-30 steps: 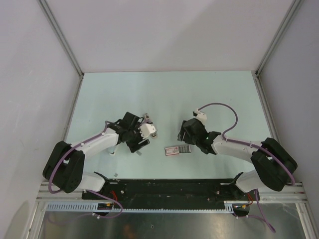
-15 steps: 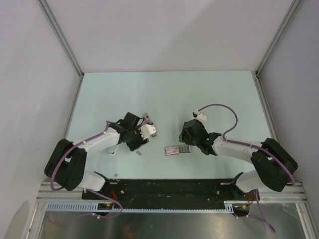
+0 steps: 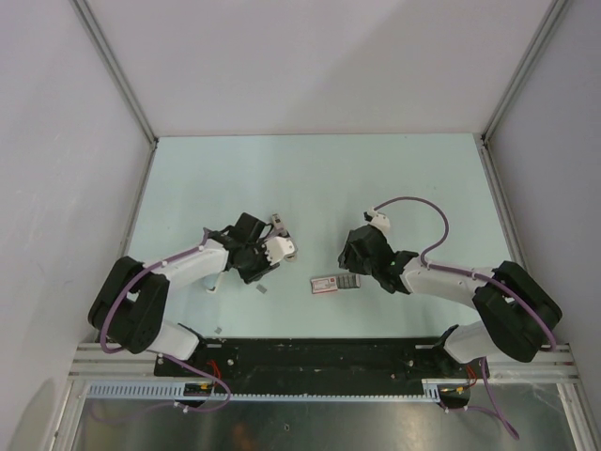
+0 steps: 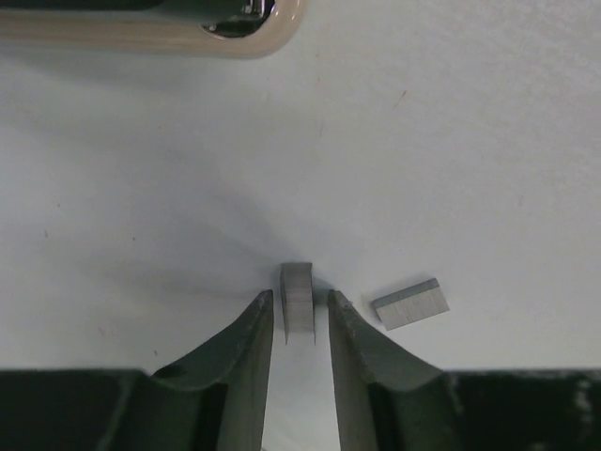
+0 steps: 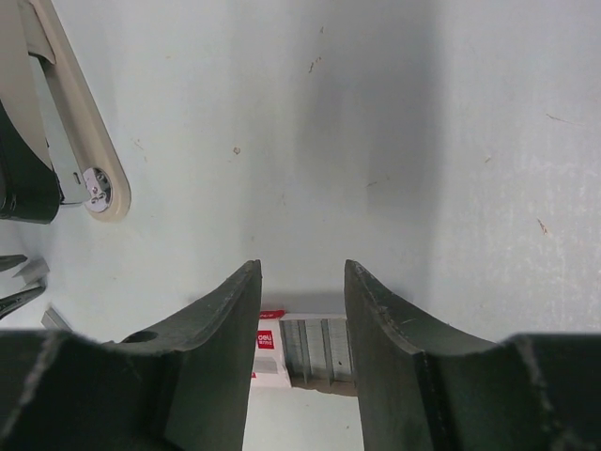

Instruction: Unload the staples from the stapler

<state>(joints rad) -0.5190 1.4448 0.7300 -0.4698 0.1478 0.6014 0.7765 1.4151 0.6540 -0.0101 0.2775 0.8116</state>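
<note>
The stapler [image 3: 280, 246] lies right of my left wrist; its beige body runs along the top of the left wrist view [image 4: 141, 33] and shows at the upper left of the right wrist view [image 5: 80, 150]. My left gripper [image 4: 299, 299] is narrowly open and low over the table [image 3: 261, 276]. Its fingertips straddle a short grey staples strip [image 4: 298, 310] without touching it. A second strip [image 4: 409, 303] lies just right of the fingers [image 3: 264, 290]. My right gripper [image 5: 302, 272] is open and empty [image 3: 349, 271].
A flat pink-and-dark box of staples [image 3: 335, 283] lies under my right gripper, and it also shows between the fingers in the right wrist view [image 5: 305, 352]. A small white stick [image 3: 214, 287] and a tiny grey bit [image 3: 217, 329] lie near the left arm.
My left gripper has shifted slightly down toward the staple strip, and the arm's elbow has swung inward. The right arm has barely moved.
</note>
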